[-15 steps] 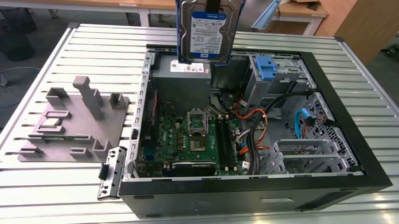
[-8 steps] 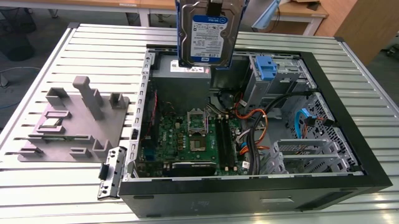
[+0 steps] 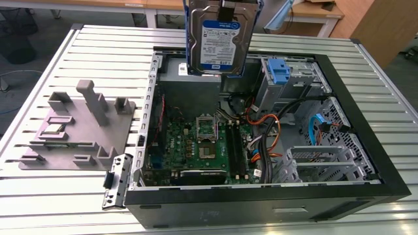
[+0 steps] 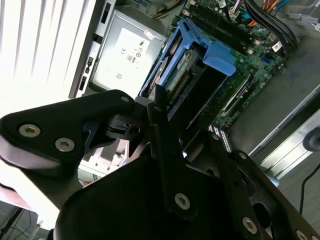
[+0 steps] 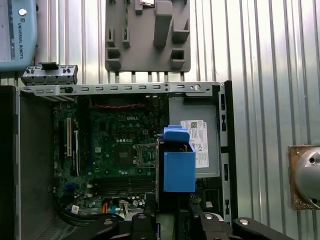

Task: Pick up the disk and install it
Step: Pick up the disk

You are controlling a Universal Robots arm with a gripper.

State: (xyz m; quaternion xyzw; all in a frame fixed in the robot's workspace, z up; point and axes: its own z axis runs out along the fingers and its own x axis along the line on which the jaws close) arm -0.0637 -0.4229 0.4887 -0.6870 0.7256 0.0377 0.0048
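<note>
We're over the slatted metal table (image 3: 85, 44), and the open computer case (image 3: 365, 147) lies on it right beneath the gripper. A grey fixture plate (image 3: 78, 127) sits off to one side of the arm, just beside the case wall. Under the gripper we've got the green motherboard (image 3: 196, 147), and next to it the power supply (image 5: 200, 145) with its white sticker.

The disk (image 3: 219, 41) is up in the air, hanging on edge from the gripper (image 5: 172, 212), label face out, clear above the case and touching nothing inside. The gripper is clamped on the disk's upper end, so it carries the full weight.

We'd call this a stiff, dense block: heavy for its size, smooth metal that could slip, and not something to knock. The safe hold looks like the narrow edges by the blue rails (image 5: 179, 170), keeping off the label face and the circuit-board side.

Smallest of all, the blue latch (image 3: 277, 71) stands upright on the drive cage, below the gripper and a little aside.
</note>
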